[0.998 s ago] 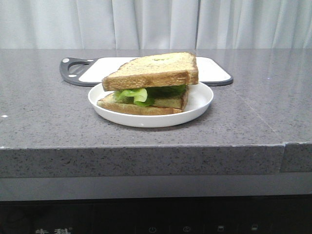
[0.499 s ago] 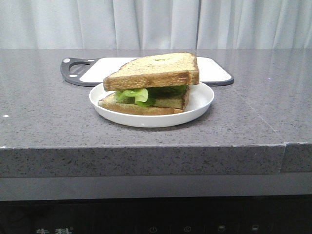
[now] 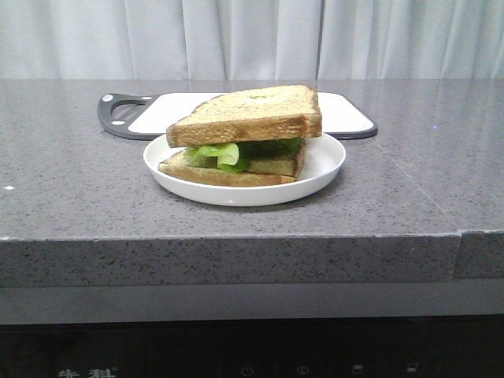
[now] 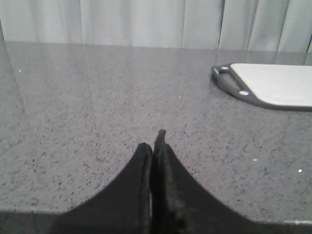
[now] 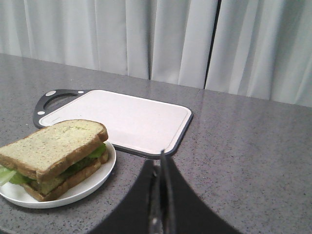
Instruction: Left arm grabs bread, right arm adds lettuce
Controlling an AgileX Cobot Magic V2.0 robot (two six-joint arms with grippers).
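1. On the white plate [image 3: 327,169] at mid-worktop [image 3: 71,197], the bread [image 3: 248,114] caps the lettuce [image 3: 220,153] over a thinner slice [image 3: 228,175].
2. Bread looks light, soft, crushable — best pinched gently at the crust edges; lettuce limp, tearable.
3. Left fingers [image 4: 148,168] and right fingers [image 5: 168,187] — clenched on nothing, well apart from the plate.

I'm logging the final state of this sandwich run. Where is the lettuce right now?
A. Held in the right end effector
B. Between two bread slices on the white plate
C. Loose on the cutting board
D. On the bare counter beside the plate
B. The lettuce shows as green leaves sandwiched under the bread and above a lower slice, all on the white plate; the cutting board carries none.
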